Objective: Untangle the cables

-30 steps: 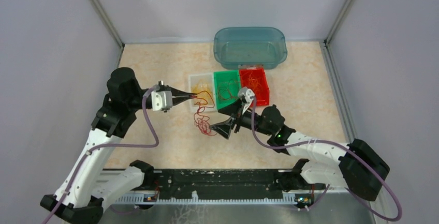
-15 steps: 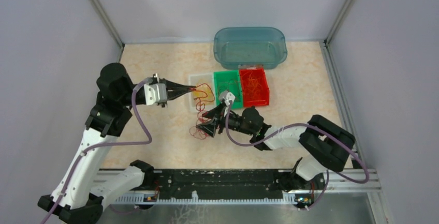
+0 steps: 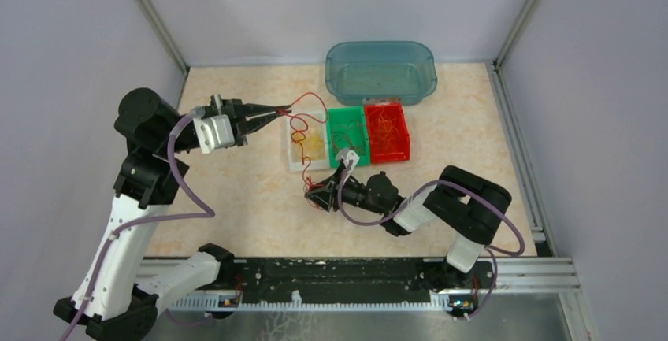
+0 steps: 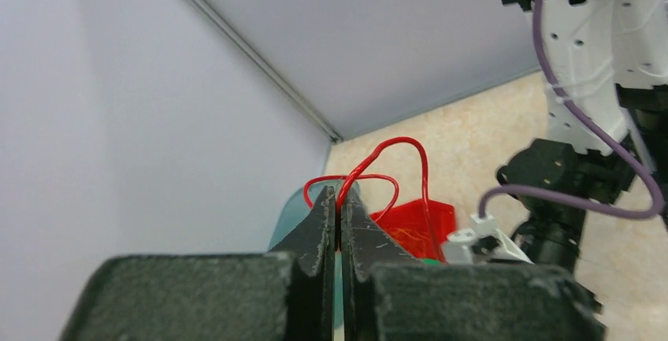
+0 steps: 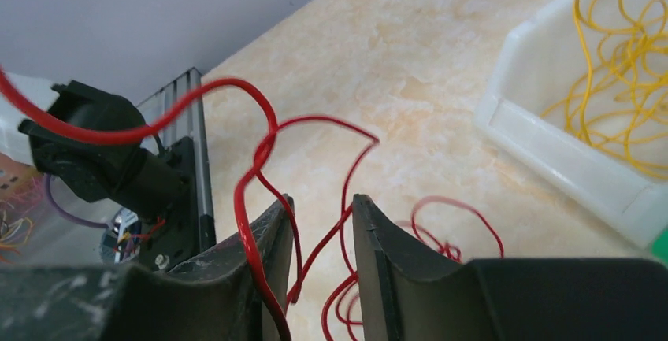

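The cables here are thin red wires: a small clump [image 3: 313,192] lies on the table in front of the bins. One long red wire [image 3: 298,127] rises from it to my left gripper [image 3: 280,109], which is shut on the wire [image 4: 391,146] and held high, left of the bins. In the left wrist view the pads meet on a loop at the left gripper's [image 4: 340,196] tips. My right gripper [image 3: 319,194] is low at the clump. Its jaws stand apart in the right wrist view, red strands [image 5: 343,169] running through the gap of the right gripper [image 5: 321,207].
Three small bins stand side by side: a white bin [image 3: 293,160] with yellow wires [image 5: 622,73], a green bin [image 3: 345,156] and a red bin [image 3: 403,132] with orange wires. A teal tub [image 3: 380,69] sits behind them. Walls enclose the table on three sides.
My left gripper has moved straight up, drawing the red wire out long. My right gripper has slid left and down onto the clump, its jaws narrowing.
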Robot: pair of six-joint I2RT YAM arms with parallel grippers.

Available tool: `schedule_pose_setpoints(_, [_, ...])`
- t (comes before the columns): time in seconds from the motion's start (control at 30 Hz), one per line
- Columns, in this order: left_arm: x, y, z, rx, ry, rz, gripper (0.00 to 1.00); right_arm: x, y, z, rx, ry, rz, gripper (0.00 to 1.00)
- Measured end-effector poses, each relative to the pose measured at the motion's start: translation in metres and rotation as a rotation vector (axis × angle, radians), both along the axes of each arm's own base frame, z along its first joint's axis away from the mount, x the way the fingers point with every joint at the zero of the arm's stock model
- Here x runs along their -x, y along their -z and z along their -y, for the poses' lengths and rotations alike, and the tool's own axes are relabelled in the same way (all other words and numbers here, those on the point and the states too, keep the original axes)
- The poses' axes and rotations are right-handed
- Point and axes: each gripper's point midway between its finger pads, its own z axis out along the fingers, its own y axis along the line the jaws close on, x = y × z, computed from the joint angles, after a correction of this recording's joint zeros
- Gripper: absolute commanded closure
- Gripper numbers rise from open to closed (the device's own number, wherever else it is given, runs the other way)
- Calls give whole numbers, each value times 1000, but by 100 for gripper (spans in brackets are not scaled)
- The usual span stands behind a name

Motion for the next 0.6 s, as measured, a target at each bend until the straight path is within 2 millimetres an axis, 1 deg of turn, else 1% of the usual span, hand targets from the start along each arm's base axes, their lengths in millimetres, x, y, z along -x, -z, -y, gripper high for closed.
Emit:
schedule_pose_setpoints(0.03, [-1, -6, -1, 10, -10, 16, 100, 0, 6, 2, 8, 6, -8, 71])
schedule_pose_setpoints(0.13, [-5, -27, -4, 49, -48, 85, 100, 2, 20, 8, 29, 22, -32, 74])
schedule_pose_setpoints(0.23, [-8, -50, -9, 86, -89, 181, 100, 5, 36, 16, 56, 32, -60, 86])
schedule_pose_setpoints(0.33, [-10, -74, -15, 121, -138, 280, 100, 9, 49, 23, 76, 41, -92, 87])
schedule_pose_setpoints(0.37, [-11, -88, -20, 142, -171, 340, 100, 11, 53, 26, 80, 44, -101, 89])
schedule_pose_setpoints(0.4, [-11, -93, -21, 150, -181, 358, 100, 12, 54, 28, 82, 46, -108, 90])
schedule_pose_setpoints(0.43, [-12, -104, -25, 168, -210, 408, 100, 13, 56, 30, 84, 47, -112, 92])
schedule_pose_setpoints(0.6, [-13, -155, -44, 246, -341, 622, 100, 16, 59, 36, 82, 59, -131, 91])
